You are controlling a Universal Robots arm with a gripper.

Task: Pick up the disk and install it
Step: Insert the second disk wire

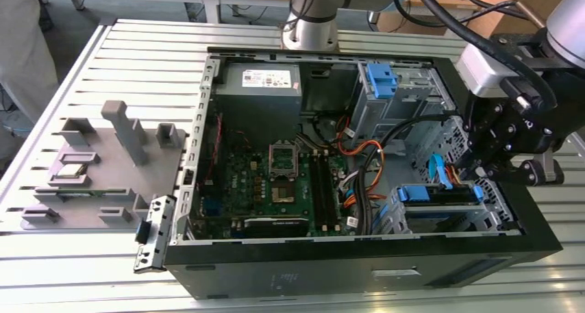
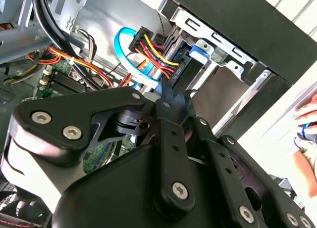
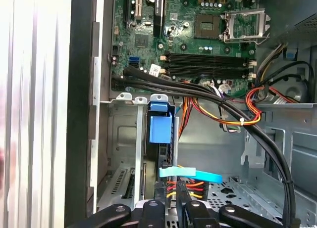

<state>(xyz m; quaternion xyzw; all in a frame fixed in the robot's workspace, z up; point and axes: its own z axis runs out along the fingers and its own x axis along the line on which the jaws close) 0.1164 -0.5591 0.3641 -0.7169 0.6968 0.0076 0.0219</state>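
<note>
The disk point(image 1: 439, 194) sits in its blue carrier inside the drive cage point(image 1: 498, 203) at the near right corner of the open computer case, in the exterior view's right. In the first wrist view the disk point(image 3: 160, 129) stands edge-on in the cage slot, blue tab uppermost. My gripper point(image 1: 475, 172) hangs just above and beside that cage. Its black fingers point(image 3: 182, 198) are drawn together with nothing between them, a short way from the disk's end. In the second wrist view the fingertips point(image 2: 166, 88) point at the disk point(image 2: 198, 52), close to the red-yellow power plug point(image 2: 148, 42).
A blue data cable point(image 3: 190, 174) and thick black cables point(image 3: 237, 119) cross near the cage. A lone blue bracket point(image 1: 379, 80) and a grey power supply point(image 1: 260, 80) sit at the case's far side. A grey fixture point(image 1: 101, 162) lies on the slatted table. A hand point(image 2: 307, 121) is outside the case.
</note>
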